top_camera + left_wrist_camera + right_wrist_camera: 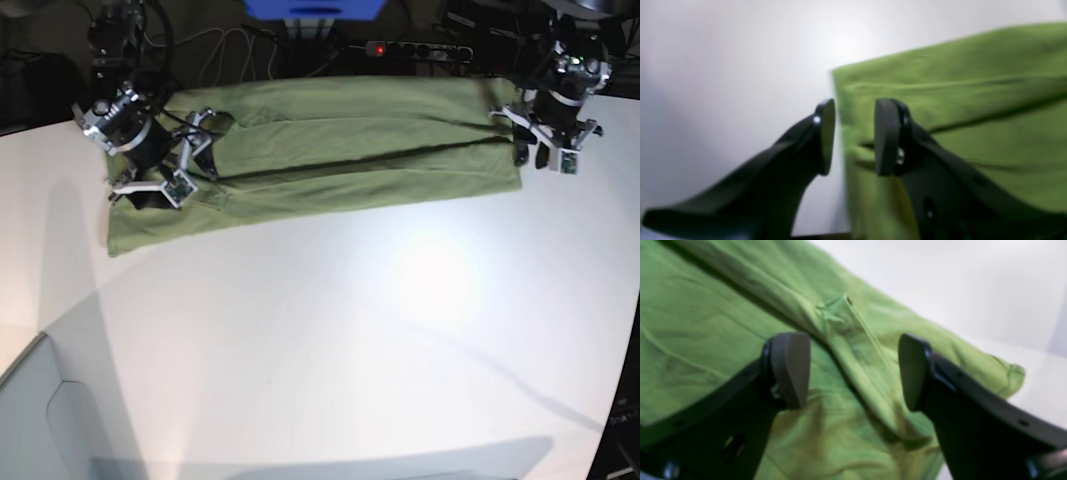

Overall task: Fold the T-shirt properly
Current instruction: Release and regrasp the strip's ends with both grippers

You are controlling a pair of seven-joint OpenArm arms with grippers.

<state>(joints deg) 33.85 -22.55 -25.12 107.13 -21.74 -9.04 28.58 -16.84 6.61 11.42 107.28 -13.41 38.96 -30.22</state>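
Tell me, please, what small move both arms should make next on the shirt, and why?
Probably lower and close both grippers. The left gripper is open, straddling the T-shirt edge by its corner, and the right gripper is open above a raised fold, so neither grips cloth yet; both ends need holding before folding the long strip.

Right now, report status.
Left gripper open at the T-shirt edge. Right gripper open over it. Shirt folded lengthwise. Nothing obstructing.

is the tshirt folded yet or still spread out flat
Partly folded: the T-shirt lies as a long narrow band on the table, with lengthwise fold lines and layered edges. Not yet folded crosswise.
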